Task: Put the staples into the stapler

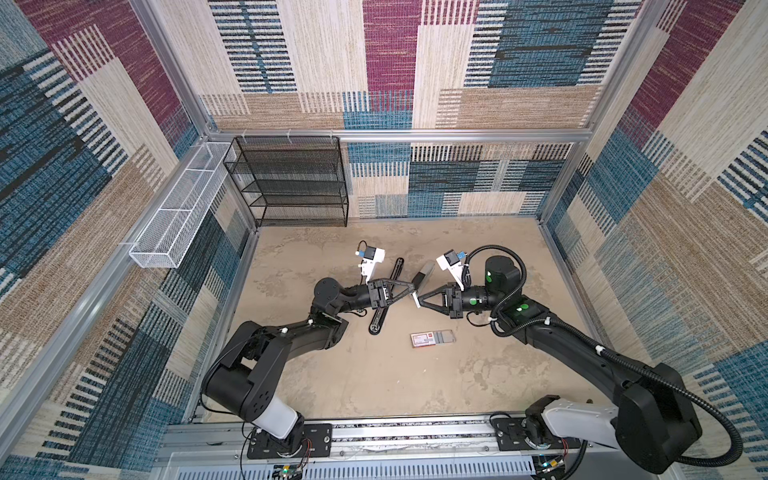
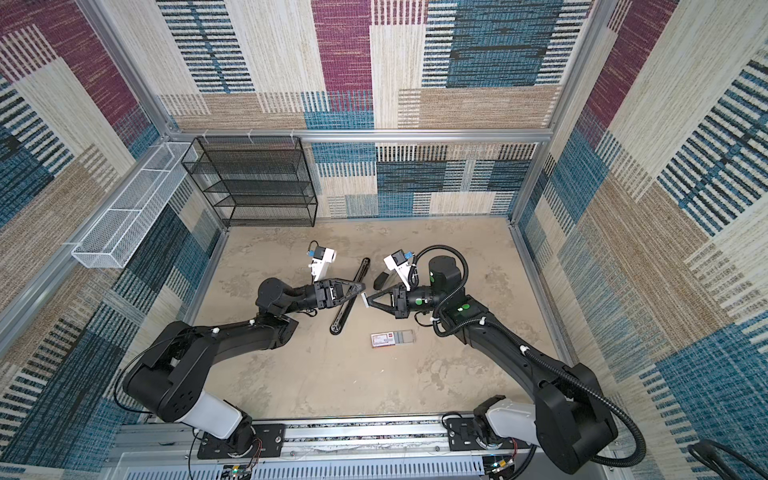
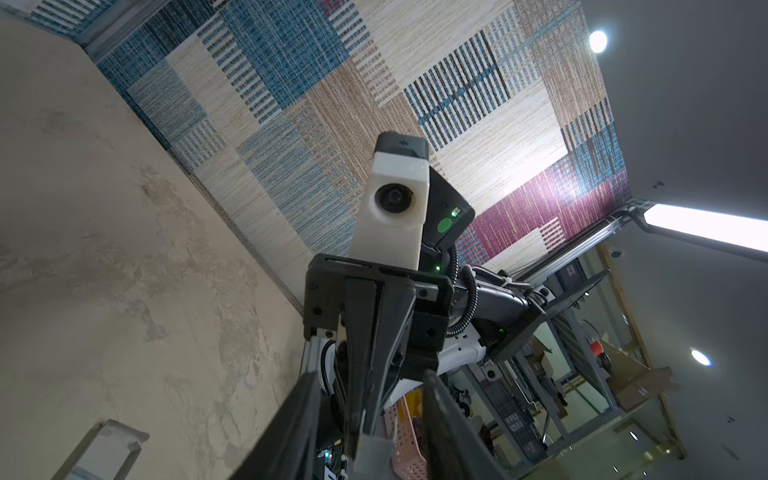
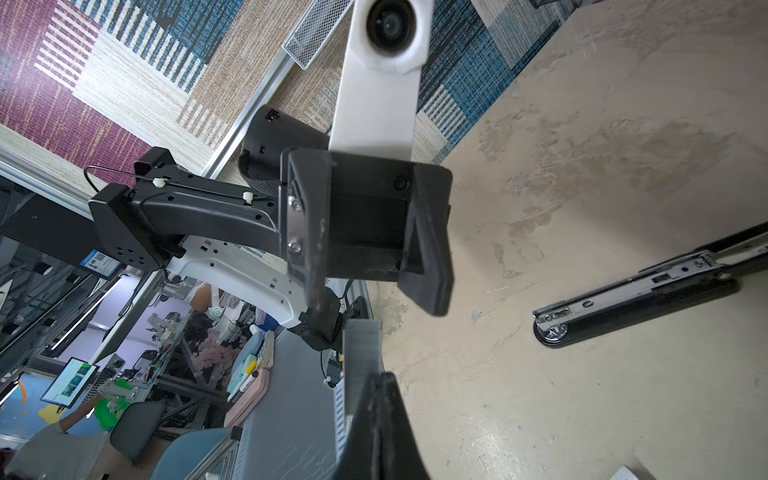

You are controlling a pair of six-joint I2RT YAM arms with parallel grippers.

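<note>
The black stapler (image 1: 377, 320) (image 2: 341, 318) lies opened flat on the beige floor, and its metal channel shows in the right wrist view (image 4: 644, 299). My right gripper (image 1: 419, 300) (image 4: 380, 376) is shut on a silvery strip of staples (image 4: 361, 353) (image 3: 374, 453), held in the air beside the stapler. My left gripper (image 1: 413, 286) (image 3: 370, 374) faces it tip to tip. It is open, and its fingers (image 4: 432, 274) stand either side of the strip's free end without touching it. The red-and-white staples box (image 1: 424, 339) (image 2: 384, 338) lies nearer the front, with its grey tray (image 1: 446, 336) slid out.
A black mesh shelf (image 1: 291, 183) stands at the back left against the wall. A white mesh basket (image 1: 178, 208) hangs on the left wall. Patterned walls close in three sides, and the arms' base rail (image 1: 415, 432) runs along the front.
</note>
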